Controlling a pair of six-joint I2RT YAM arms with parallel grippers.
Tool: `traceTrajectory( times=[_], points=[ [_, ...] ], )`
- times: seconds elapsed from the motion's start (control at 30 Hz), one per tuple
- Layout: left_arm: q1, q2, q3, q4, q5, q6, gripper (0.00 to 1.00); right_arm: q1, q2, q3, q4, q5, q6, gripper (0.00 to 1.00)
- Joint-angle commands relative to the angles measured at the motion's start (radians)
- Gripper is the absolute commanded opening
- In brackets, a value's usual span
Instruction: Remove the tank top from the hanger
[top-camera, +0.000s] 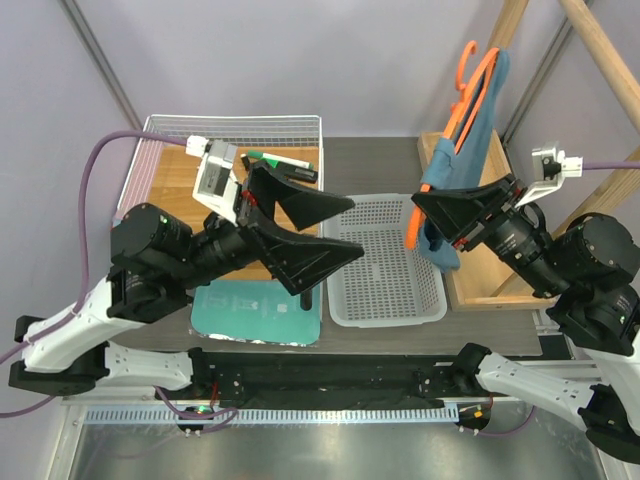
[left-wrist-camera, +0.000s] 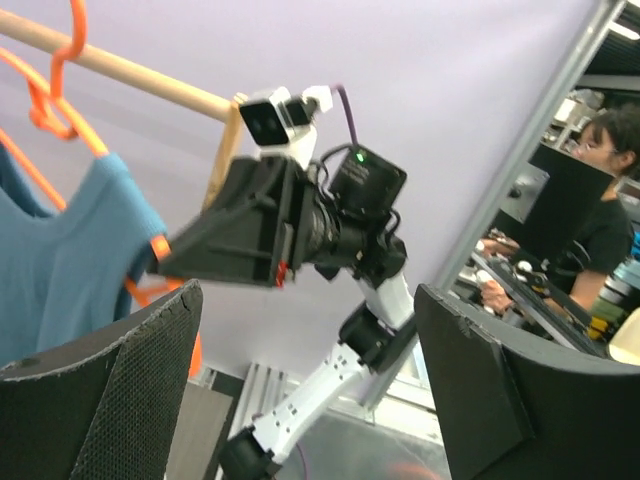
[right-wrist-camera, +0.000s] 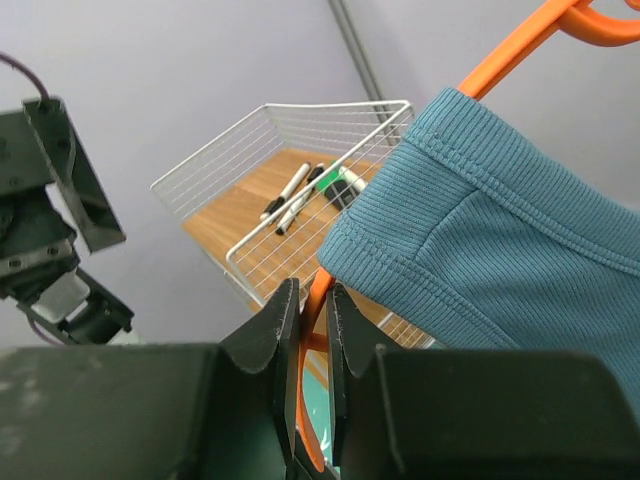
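The teal-blue tank top (top-camera: 472, 150) hangs on the orange hanger (top-camera: 468, 62) at the upper right, the hook off the wooden rail. My right gripper (top-camera: 414, 226) is shut on the hanger's lower left corner, just beside the fabric's edge. In the right wrist view the orange hanger (right-wrist-camera: 318, 292) bar runs between the closed jaws of the right gripper (right-wrist-camera: 311, 310), and the tank top (right-wrist-camera: 500, 230) fills the right side. My left gripper (top-camera: 355, 228) is open and empty over the table's middle, pointing toward the garment. In the left wrist view the tank top (left-wrist-camera: 60, 260) shows at the left.
A wire basket (top-camera: 160, 135) holding a wooden board and pens stands at the back left. A white plastic basket (top-camera: 385, 290) sits in the middle, with a mint-green mat (top-camera: 250, 310) beside it. The wooden rack (top-camera: 590, 40) rises at the right.
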Motion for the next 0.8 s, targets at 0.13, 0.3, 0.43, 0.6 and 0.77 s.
traceTrajectory(
  times=[0.13, 0.3, 0.43, 0.6, 0.77],
  points=[
    [-0.004, 0.239, 0.312, -0.152, -0.197, 0.163, 0.86, -0.001, -0.034, 0.040, -0.053, -0.222, -0.080, 0.01],
    [-0.001, 0.384, 0.506, -0.279, -0.293, 0.166, 0.83, -0.001, -0.067, 0.026, -0.073, -0.285, -0.088, 0.01],
    [0.007, 0.436, 0.541, -0.333, -0.347, 0.086, 0.81, -0.001, -0.099, 0.011, -0.094, -0.322, -0.102, 0.01],
    [0.009, 0.410, 0.458, -0.281, -0.350, 0.010, 0.76, -0.001, -0.112, 0.003, -0.123, -0.330, -0.114, 0.01],
    [0.009, 0.427, 0.471, -0.276, -0.361, -0.003, 0.72, -0.001, -0.116, -0.012, -0.133, -0.346, -0.123, 0.01]
  ],
)
